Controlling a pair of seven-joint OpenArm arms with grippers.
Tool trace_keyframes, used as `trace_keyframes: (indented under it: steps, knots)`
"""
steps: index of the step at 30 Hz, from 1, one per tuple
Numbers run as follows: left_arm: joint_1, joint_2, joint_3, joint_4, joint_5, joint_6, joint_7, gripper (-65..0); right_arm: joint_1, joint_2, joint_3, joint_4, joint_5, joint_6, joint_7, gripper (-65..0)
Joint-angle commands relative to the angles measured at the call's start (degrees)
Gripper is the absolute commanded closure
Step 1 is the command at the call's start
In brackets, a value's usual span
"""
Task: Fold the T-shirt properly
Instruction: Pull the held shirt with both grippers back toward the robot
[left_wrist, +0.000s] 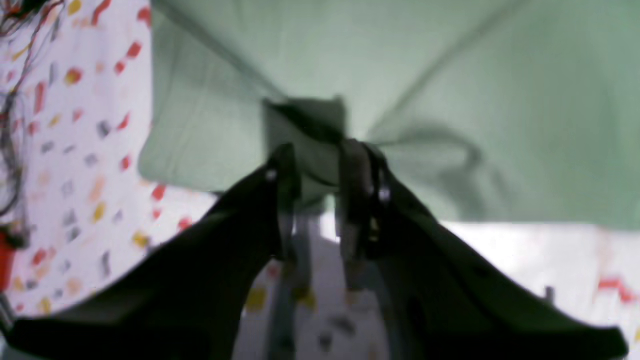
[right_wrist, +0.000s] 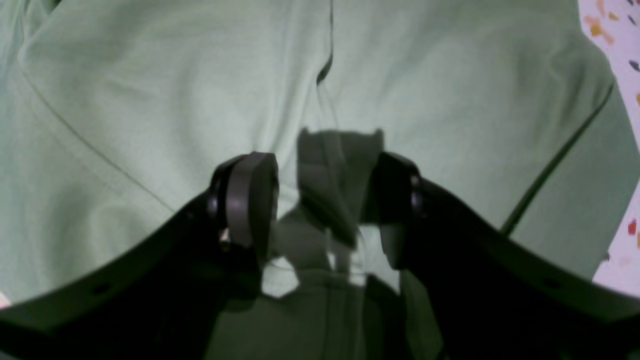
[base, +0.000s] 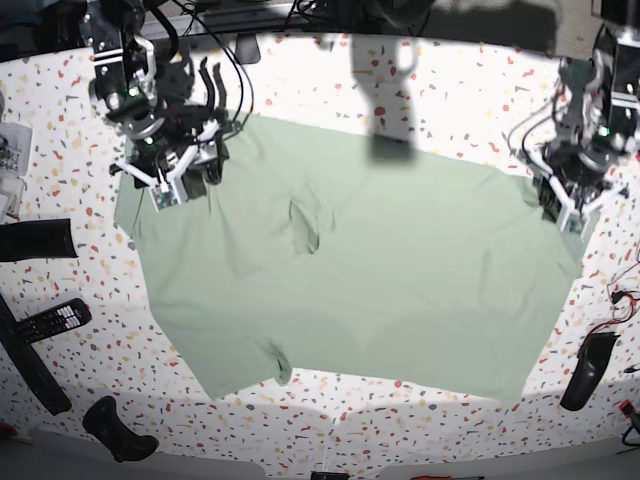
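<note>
The T-shirt (base: 350, 270) lies spread almost flat on the speckled table (base: 440, 80), filling most of the base view, with a small pucker near its middle and another near its front edge. The left hand (left_wrist: 320, 160) sits at the shirt's edge, fingers (left_wrist: 355, 185) narrowed onto a bunched fold of green cloth that draws creases toward it. The right hand (right_wrist: 320, 195) moves well above the shirt's opposite side, its jaws wide apart with cloth rumpled between them, nothing clamped.
</note>
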Motion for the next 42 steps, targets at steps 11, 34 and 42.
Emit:
trace_keyframes:
  steps: [11,34,42]
  knots:
    - [8.8,-0.4,0.4,8.1,0.6,1.0,9.0,-14.0,-3.6,5.6,0.2,0.5,-2.6,0.3,-1.6,-32.3]
    - [20.7,-0.3,0.4,19.2,0.6,3.4,18.3,-14.0,-9.3,9.4,0.2,0.5,-7.2,-0.1,-1.9,-32.3]
    - [28.5,-0.3,0.4,27.6,1.7,4.5,18.7,-14.0,-12.6,12.4,0.2,0.5,-7.2,-4.7,-2.1,-32.3]
